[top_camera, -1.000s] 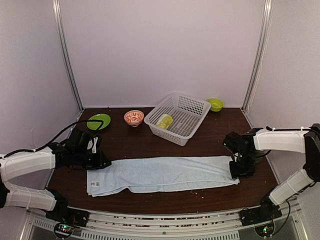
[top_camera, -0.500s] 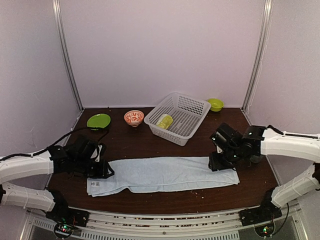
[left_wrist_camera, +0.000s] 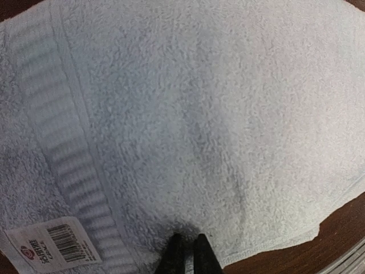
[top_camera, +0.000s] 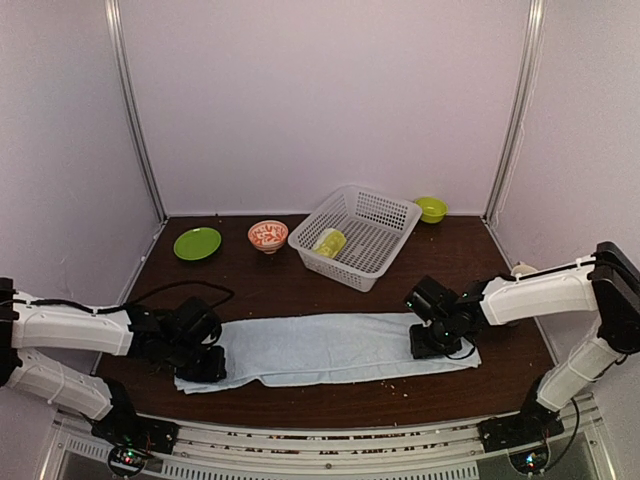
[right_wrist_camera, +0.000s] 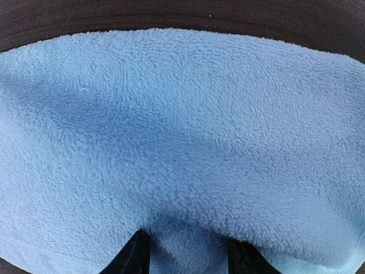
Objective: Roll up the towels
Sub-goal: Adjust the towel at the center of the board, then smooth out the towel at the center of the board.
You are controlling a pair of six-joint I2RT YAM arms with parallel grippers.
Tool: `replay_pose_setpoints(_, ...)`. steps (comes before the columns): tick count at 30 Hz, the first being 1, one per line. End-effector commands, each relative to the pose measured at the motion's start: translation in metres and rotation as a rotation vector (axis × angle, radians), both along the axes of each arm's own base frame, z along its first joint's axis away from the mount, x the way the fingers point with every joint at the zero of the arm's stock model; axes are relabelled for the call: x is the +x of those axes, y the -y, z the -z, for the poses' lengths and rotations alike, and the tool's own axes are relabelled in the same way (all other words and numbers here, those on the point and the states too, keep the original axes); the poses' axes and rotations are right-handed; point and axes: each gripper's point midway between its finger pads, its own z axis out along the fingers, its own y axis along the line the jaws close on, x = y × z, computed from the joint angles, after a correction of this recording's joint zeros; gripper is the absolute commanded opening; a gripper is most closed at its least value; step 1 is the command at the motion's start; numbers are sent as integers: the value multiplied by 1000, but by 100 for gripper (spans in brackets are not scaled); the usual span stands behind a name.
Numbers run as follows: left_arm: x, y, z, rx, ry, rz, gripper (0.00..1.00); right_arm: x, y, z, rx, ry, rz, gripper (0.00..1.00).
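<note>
Left jaws are closed, right jaws stand apart, both on the flat blue towel (top_camera: 330, 348). Rolling is not yet started. Next, one end must be pinched and turned over.

We see a robotics lab booth: plain white panels (top_camera: 330, 100) held by metal posts (top_camera: 133, 110) box in a dark wooden table (top_camera: 450, 260), with a left arm (top_camera: 70, 328) and a right arm (top_camera: 540, 290) mounted on a metal rail (top_camera: 330, 440) at its near edge.
</note>
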Motion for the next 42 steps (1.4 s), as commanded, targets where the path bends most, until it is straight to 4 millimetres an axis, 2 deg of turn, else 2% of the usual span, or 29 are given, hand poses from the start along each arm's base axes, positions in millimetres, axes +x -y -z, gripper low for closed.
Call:
replay_pose_setpoints(1,-21,-21,23,47,-71,-36,0,-30,25,31,-28,-103,40,47)
replay_pose_setpoints(6,-39,-37,31,54,-123,-79,0,-44,30,33,27,-111,77,47)
replay_pose_setpoints(14,-54,-79,16,152,-108,-172,0,-59,53,27,46,-77,138,50)
replay_pose_setpoints(19,-57,-80,14,141,-104,-153,0,-62,49,21,66,-81,102,52)
replay_pose_setpoints(21,-53,-74,6,129,-98,-131,0,-60,42,7,82,-69,67,55)
replay_pose_setpoints(23,-46,-64,-11,98,-75,-106,0,-53,33,-21,117,-18,34,59)
replay_pose_setpoints(26,-29,-45,-52,38,2,-59,0,-39,26,-64,147,59,1,63)
replay_pose_setpoints(28,-16,-33,-81,0,64,-30,7,-27,25,-89,147,119,-2,63)
replay_pose_setpoints(30,-1,-20,-107,-29,126,-11,13,-13,26,-103,144,162,8,63)
replay_pose_setpoints(32,15,-2,-122,-56,176,20,15,1,27,-103,141,173,34,61)
replay_pose_setpoints(34,28,21,-123,-81,184,59,14,12,28,-95,133,171,52,59)
replay_pose_setpoints(35,33,32,-118,-88,171,81,11,18,28,-88,126,166,63,57)
replay_pose_setpoints(36,38,42,-111,-86,153,100,4,22,28,-79,116,151,71,55)
replay_pose_setpoints(37,40,50,-94,-61,109,115,0,25,29,-71,106,130,79,54)
replay_pose_setpoints(38,42,58,-84,-57,87,136,0,26,30,-60,91,104,87,52)
replay_pose_setpoints(42,37,65,-44,-34,22,163,0,28,43,-24,61,33,144,47)
